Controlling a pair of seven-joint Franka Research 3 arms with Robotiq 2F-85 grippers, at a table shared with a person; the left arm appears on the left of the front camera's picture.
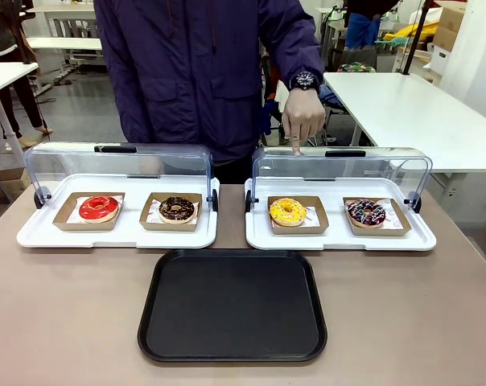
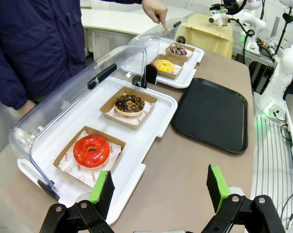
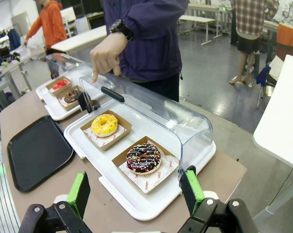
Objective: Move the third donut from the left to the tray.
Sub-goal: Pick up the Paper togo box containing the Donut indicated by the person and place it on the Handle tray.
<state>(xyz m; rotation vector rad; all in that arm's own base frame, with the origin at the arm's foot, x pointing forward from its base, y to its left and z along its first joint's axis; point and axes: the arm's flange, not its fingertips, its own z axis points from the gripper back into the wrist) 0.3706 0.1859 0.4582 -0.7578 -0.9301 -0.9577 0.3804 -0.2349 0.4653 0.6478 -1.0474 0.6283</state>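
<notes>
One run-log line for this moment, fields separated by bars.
yellow-iced ring donut: in brown cardboard holder | black rectangular plastic tray: no donut | left gripper: open | right gripper: open | person's hand: pointing

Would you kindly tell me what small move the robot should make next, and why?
Probably ease the open right gripper forward toward the yellow donut: it sits in its cardboard holder with the lid raised, nearer that arm, and the black tray waits close by.
</notes>
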